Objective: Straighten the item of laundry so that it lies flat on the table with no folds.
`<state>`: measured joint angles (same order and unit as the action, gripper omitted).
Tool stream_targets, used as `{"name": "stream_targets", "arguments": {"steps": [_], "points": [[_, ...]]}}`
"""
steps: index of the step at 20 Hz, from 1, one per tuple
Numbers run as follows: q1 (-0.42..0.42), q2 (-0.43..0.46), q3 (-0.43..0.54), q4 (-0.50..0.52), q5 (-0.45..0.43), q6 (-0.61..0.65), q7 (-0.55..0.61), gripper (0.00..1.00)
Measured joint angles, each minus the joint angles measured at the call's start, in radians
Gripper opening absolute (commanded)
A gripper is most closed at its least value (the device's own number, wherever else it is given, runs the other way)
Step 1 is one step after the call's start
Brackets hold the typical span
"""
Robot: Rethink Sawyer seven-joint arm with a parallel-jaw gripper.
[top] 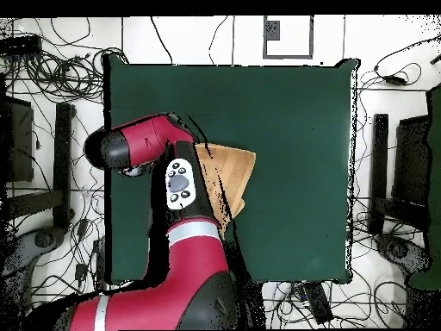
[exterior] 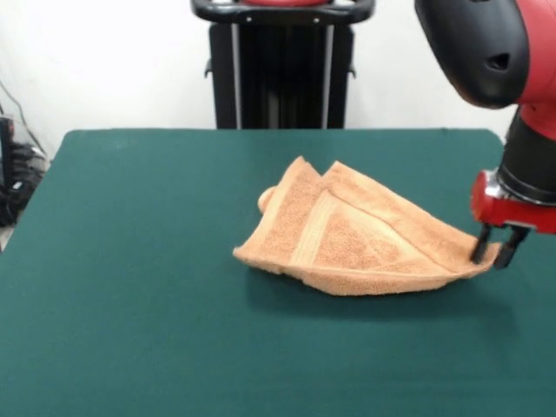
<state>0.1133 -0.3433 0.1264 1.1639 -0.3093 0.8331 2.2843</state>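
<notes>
The towel [exterior: 356, 236] lies folded on the green counter [exterior: 130, 261]; the gripper [exterior: 497, 249] has its jaws clenched on the towel's corner.

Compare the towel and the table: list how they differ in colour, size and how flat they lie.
The towel is light orange; the table is dark green. The towel is small; the table is far wider. The towel lies folded and bunched, one corner at the gripper; the table's top lies flat. Both look like cloth surfaces.
</notes>
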Motion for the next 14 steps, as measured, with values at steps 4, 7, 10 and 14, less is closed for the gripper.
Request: {"name": "stream_targets", "arguments": {"steps": [4, 7, 10, 14], "points": [[0.0, 0.0, -0.015, 0.0, 0.002, -0.018, 0.0, 1.0], [-0.001, 0.0, -0.017, 0.003, 0.007, -0.021, 0.0, 1.0], [-0.001, -0.001, -0.017, 0.009, 0.013, -0.021, 0.0, 1.0], [-0.001, -0.009, -0.022, 0.026, 0.014, -0.021, 0.0, 1.0]]}}
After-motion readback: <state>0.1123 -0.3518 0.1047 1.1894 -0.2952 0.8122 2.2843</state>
